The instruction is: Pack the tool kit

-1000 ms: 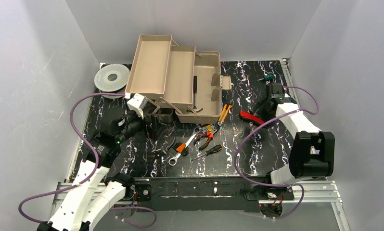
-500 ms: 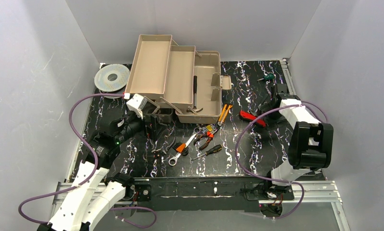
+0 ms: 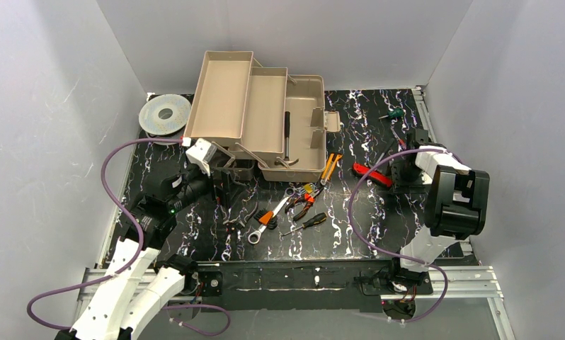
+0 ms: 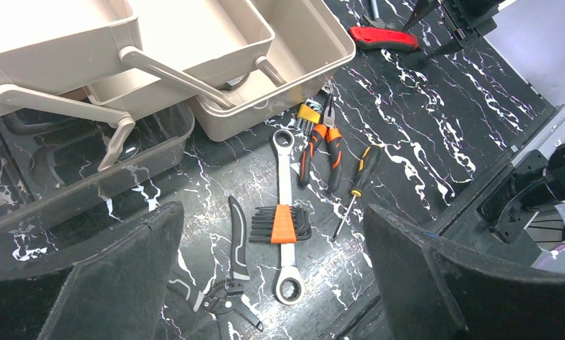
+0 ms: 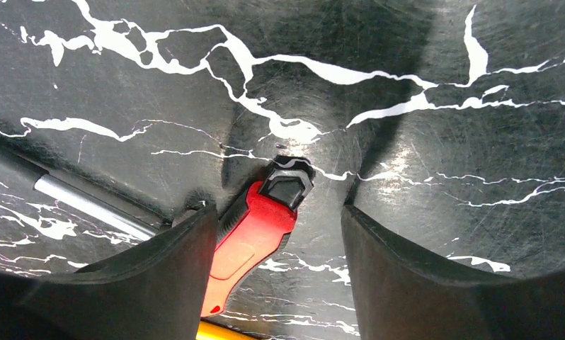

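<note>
Your right pincer (image 5: 276, 212) stands with jaws apart, its fingers (image 5: 159, 283) one on each side of the red knife (image 5: 255, 234). The knife lies flat on the table (image 5: 407, 106); the left-hand finger sits hard by the handle, though you cannot tell if it touches, and the other stands off it; nothing is gripped. Your left pincer (image 4: 271, 212) is spread wide and bare, hanging by the near left corner of the toolbox (image 4: 294, 42).

Nearest you, loose tools lie in a heap mid-table: a wrench (image 4: 285, 191) crossing a set of hex keys (image 4: 283, 225), orange pliers (image 4: 321, 145) just beside it, and a screwdriver (image 4: 357, 180) to their right. Bare table (image 3: 350, 234) lies between that heap and the red knife (image 3: 372, 173).

Beyond them the toolbox (image 3: 301, 124) stands open, its trays (image 3: 223, 92) folded out to the left with tan floors showing. A dark narrow shape lies in the deep part; you cannot tell what it is. The smoky lid (image 4: 88, 177) lies under the trays, next to the left pincer (image 3: 226, 180).

On the far side, a spool (image 3: 165, 113) sits left of the trays and a green screwdriver (image 3: 393, 113) lies far right. The right pincer (image 3: 396, 166) works near the metal rail (image 3: 423, 113) on the right edge; grey walls (image 3: 301, 35) close the far side and both flanks.
</note>
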{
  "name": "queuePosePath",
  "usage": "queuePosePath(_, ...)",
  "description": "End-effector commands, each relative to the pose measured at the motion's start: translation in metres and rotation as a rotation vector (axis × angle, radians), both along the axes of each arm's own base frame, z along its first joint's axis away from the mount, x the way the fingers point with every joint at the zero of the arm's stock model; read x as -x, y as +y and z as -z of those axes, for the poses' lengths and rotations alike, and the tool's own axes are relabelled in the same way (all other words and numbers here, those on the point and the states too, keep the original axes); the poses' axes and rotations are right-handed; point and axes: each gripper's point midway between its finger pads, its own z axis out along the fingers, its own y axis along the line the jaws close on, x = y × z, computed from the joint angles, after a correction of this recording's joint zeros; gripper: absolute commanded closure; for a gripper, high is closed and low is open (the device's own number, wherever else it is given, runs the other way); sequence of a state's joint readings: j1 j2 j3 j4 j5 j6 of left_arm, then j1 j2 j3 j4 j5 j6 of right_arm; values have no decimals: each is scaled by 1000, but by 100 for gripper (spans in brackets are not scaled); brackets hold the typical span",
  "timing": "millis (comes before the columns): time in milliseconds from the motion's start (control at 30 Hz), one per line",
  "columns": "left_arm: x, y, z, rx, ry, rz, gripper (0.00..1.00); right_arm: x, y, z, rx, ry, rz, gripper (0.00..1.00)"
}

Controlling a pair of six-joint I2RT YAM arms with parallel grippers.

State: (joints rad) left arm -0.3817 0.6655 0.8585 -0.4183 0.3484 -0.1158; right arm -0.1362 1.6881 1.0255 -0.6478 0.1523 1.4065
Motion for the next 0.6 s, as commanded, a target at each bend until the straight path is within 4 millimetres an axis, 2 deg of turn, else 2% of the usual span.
queuePosePath(0,3,-3,-2,11,-8,21,2,-8,0,9,-11,2,39,33)
queuePosePath(100,3,-2,-2,11,-11,18,2,-6,2,11,-20,14,36,48)
queuePosePath(167,3,-2,-2,9,-9,15,2,-4,1,8,-12,10,37,67)
queuePosePath(233,3,-2,-2,8,-10,13,2,-3,-3,2,11,-9,42,78)
queuePosePath(333,3,-1,-1,6,-10,10,2,0,-13,-16,68,-47,54,83)
queuePosePath(367,3,-1,-2,5,-11,9,2,0,-16,-23,85,-60,56,93)
queuePosePath(400,3,0,-2,5,-12,8,2,1,-19,-30,100,-76,54,98)
queuePosePath(467,3,0,-2,5,-14,7,2,-2,-23,-44,125,-124,27,99)
queuePosePath(567,3,0,-2,4,-13,6,2,-17,-20,-68,143,-236,-73,99)
